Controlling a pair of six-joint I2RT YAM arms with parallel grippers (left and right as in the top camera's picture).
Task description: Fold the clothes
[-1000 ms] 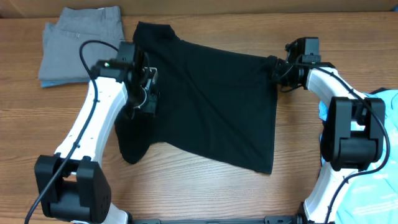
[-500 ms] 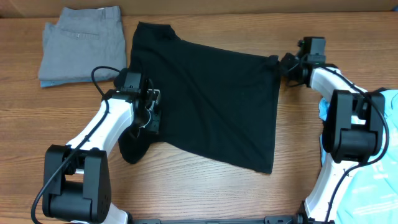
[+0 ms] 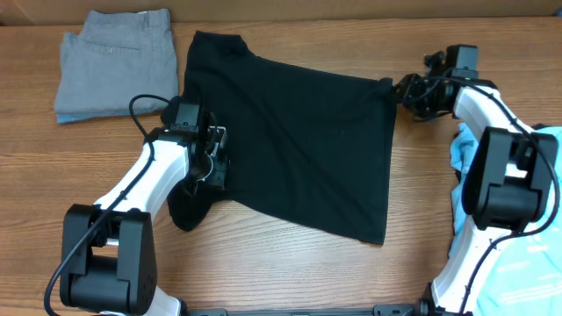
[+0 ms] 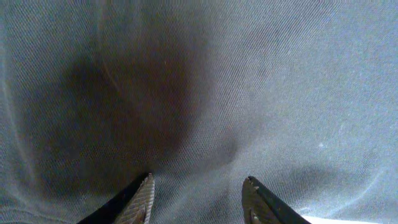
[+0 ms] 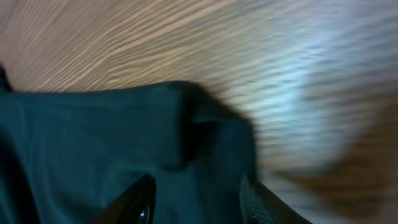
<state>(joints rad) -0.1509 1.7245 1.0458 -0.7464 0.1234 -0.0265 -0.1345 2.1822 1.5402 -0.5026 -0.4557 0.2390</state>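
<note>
The black shirt lies spread flat across the middle of the table, with its collar end at the back left. My left gripper is at the shirt's left edge. In the left wrist view its jaws are open just above the black fabric. My right gripper is at the shirt's back right corner. In the blurred right wrist view its jaws are open over that corner. The light blue tee lies at the right edge, partly behind my right arm.
A folded grey garment lies at the back left corner on something light blue. The wooden table shows bare in front of the shirt and also in the right wrist view.
My left arm lowered toward the shirt's left edge, then held still. My right arm has pulled back to the right; the shirt's corner has stayed on the table.
</note>
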